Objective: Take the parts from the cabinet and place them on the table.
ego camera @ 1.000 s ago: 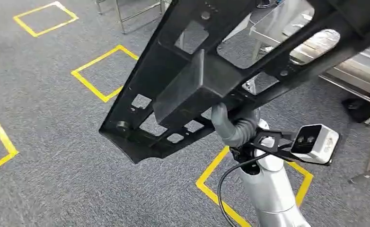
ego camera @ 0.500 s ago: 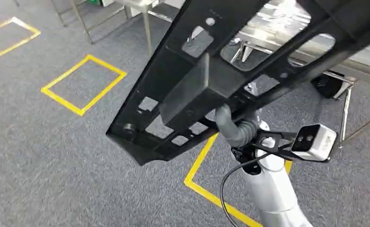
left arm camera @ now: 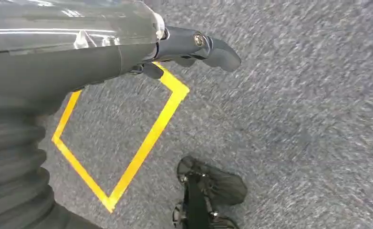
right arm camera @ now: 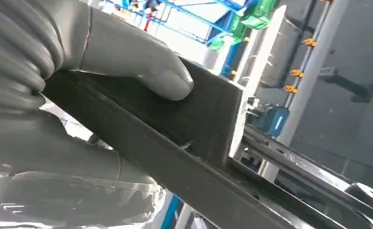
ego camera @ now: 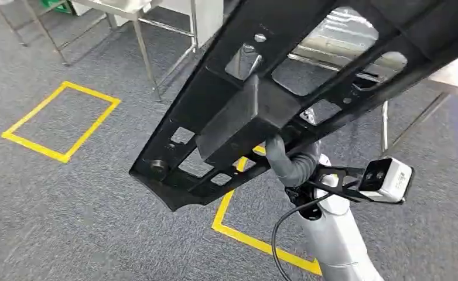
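The right hand (ego camera: pixel 285 161) holds a big flat black plastic part with cut-out holes and a boxy block in the middle (ego camera: pixel 308 76). The part is up in the air, tilted, in front of the robot's chest, well above the grey carpet floor (ego camera: pixel 68 216). In the right wrist view, the thick grey thumb (right arm camera: pixel 141 71) presses on one side of the block and the other fingers wrap the other side, so these fingers are clamped on the part.

In the last second the whole floor picture has slid. The yellow tape squares (ego camera: pixel 60 120) have moved across the view, and a shiny metal tabletop on thin legs (ego camera: pixel 332 35) now shows through the holes of the part, closer than before. The part sits the same way in the hand. So the things did not move; the robot is turning and walking. I think it has already taken the part from the cabinet and is carrying it to the tabletop. Putting it down is not done yet.

The left hand (left arm camera: pixel 127 47) hangs down over the carpet and holds nothing. One dark finger (left arm camera: pixel 213 47) pokes out straight; whether the rest are spread or curled, I cannot tell.
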